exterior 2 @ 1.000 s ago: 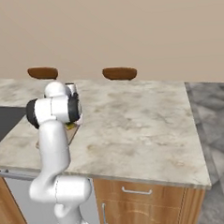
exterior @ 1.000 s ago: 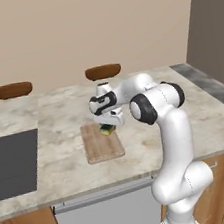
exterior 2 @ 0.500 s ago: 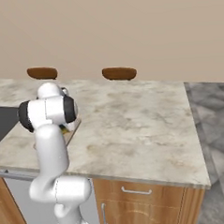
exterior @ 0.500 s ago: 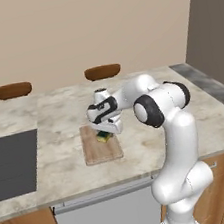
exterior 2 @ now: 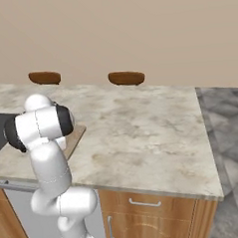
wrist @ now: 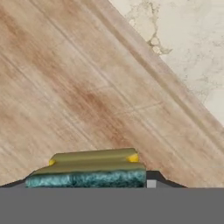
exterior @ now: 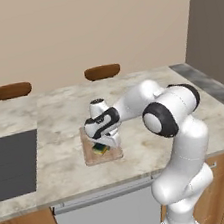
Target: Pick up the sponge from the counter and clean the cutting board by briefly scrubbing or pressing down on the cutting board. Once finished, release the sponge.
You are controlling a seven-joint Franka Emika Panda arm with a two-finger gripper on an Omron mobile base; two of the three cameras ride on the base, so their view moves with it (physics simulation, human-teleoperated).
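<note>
Plain beige wall [exterior: 87,26], wooden cabinet fronts [exterior 2: 147,214], grey floor [exterior 2: 229,134].

The white arm rises from its base, bends at a dark-jointed elbow and reaches forward and down, with the wrist turned so the hand points straight downward. The gripper [exterior: 101,149] sits low at the end of that reach, jaws drawn in and clamped on the sponge [exterior: 100,149], which sits between its fingers. In the hand view the sponge [wrist: 87,171] lies right at the fingertips, green layer nearest the camera, pressed against the board [wrist: 78,96] below it.
</note>
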